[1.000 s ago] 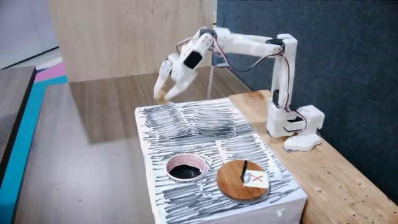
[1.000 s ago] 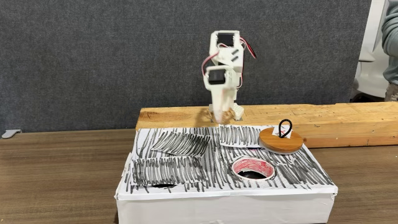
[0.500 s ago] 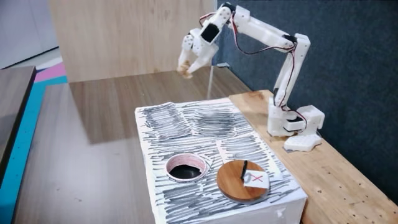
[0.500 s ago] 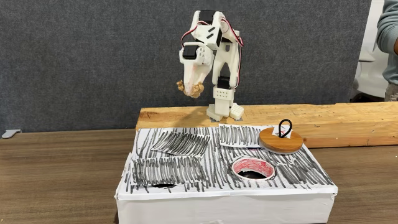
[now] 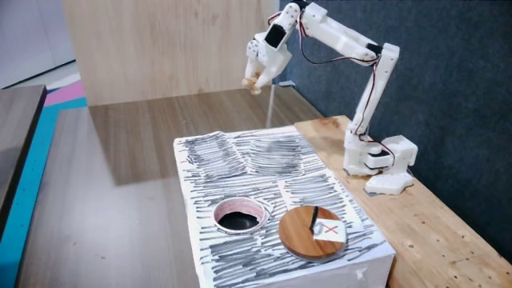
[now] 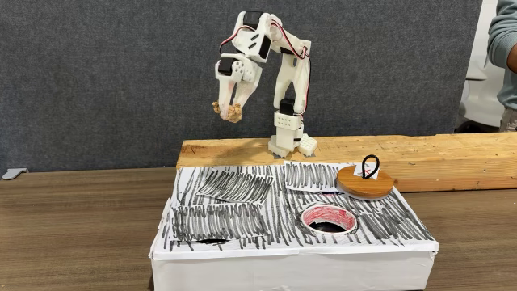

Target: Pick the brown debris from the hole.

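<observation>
On a brown wooden surface [image 5: 120, 152], beyond the white black-streaked box's round dark hole [image 5: 238, 217], the white end effector [image 6: 229, 109] grasps crumpled brown debris [image 6: 227, 111] aloft, apparently clearing it.

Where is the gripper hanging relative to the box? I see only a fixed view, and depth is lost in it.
Observer: In a fixed view the gripper, shut on the brown debris, hangs high above the far part of the box, not over the hole.
Operator: Anything left in the hole?
Observer: From above its inside looks plain dark; I make out no brown piece there.
Operator: What is on the white tag on the wooden disc?
Observer: The tag on the wooden disc bears a red X.
</observation>
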{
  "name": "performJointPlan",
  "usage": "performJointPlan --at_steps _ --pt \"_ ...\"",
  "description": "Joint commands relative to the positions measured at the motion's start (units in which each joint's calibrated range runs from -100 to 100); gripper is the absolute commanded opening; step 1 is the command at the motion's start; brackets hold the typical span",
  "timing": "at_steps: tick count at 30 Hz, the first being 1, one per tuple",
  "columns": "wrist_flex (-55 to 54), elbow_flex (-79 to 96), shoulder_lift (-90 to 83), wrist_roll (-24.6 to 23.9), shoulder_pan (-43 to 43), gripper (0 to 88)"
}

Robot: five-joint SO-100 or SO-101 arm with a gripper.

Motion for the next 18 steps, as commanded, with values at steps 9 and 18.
performJointPlan --at_steps 9,18 --pt "2.1 8.9 -1.2 0.3 0.4 1.8" --pt "2.0 9.9 -1.9 0.3 0.4 1.9"
